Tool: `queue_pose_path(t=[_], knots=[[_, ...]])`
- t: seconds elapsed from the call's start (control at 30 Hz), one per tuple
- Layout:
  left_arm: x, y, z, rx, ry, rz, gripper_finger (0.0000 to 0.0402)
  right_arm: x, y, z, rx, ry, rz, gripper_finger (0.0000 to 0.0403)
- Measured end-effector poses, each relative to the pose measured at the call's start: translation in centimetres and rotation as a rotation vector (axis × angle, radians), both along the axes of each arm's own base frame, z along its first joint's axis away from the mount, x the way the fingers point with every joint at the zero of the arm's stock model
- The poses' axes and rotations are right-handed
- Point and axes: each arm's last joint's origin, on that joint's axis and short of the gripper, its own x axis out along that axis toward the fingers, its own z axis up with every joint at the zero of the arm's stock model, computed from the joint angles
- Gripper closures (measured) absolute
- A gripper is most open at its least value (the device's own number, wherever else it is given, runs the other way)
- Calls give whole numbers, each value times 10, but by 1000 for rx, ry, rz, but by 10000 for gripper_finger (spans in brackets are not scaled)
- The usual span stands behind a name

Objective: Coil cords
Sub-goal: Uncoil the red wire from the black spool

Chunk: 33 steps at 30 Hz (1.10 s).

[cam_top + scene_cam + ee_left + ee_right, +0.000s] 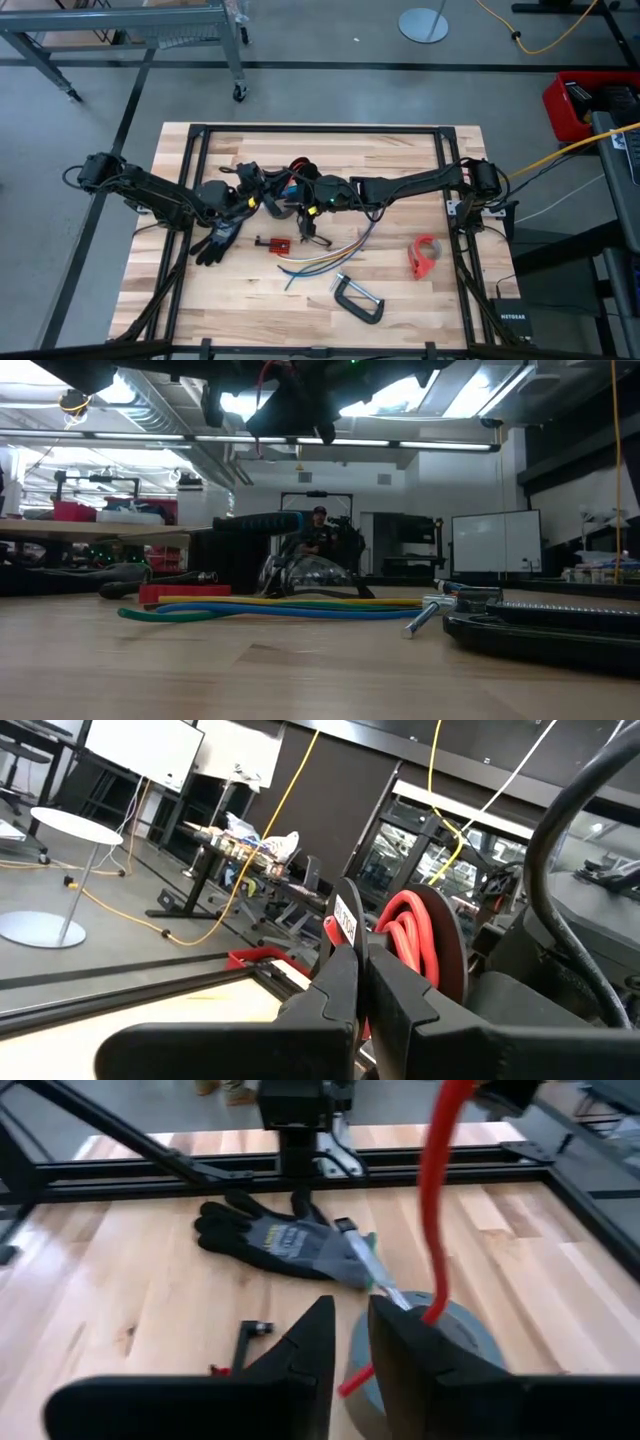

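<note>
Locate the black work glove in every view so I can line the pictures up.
High view: the black glove lies flat on the table, left of centre.
Low view: cannot tell; the dark shapes at the far left may be it.
Left wrist view: not in it.
Right wrist view: upper middle, lying flat on the wood.
Shared landmark: the small red-and-black clamp, which lies near the glove in both of those views.

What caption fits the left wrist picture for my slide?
Left gripper shut on a red cord coil, held up above the table.
</note>
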Motion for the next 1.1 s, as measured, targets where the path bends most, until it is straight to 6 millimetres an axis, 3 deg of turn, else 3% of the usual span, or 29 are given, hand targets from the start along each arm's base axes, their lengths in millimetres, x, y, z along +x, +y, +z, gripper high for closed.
queue_pose_path(t=[0.2, 0.63, 1.1], knots=[[-1, -3, 0, 3, 4, -1, 401, 0, -2, 0, -36, -2, -72, 311], [-1, -5, 0, 22, 21, 16, 401, -4, -2, -7, -18, 77, -71, 313], [-1, -6, 0, -38, -22, -1, 401, -3, -4, -4, -44, 44, -126, 313]])
